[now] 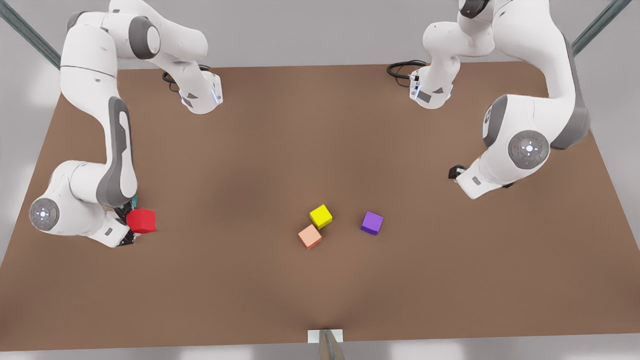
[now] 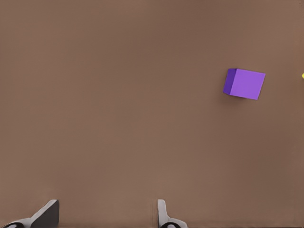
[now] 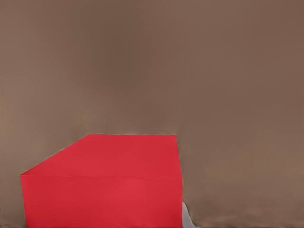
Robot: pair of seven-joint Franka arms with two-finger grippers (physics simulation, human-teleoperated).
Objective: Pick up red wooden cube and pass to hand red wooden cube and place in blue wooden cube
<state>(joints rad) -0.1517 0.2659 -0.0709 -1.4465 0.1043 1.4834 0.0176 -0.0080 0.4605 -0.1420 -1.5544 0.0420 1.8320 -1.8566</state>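
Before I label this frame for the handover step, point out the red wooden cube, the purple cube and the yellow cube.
red wooden cube (image 1: 141,220), front view, its top face.
purple cube (image 2: 248,84), left wrist view, its large lit face.
yellow cube (image 1: 320,215), front view, its top face.

Big brown table (image 1: 320,135) under soft, even light. Pale grey floor all around. Thin teal-grey bars at 11 o'clock (image 1: 30,37) and 1 o'clock (image 1: 597,25).

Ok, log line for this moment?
right gripper: shut on red wooden cube | left gripper: open, waiting near purple cube
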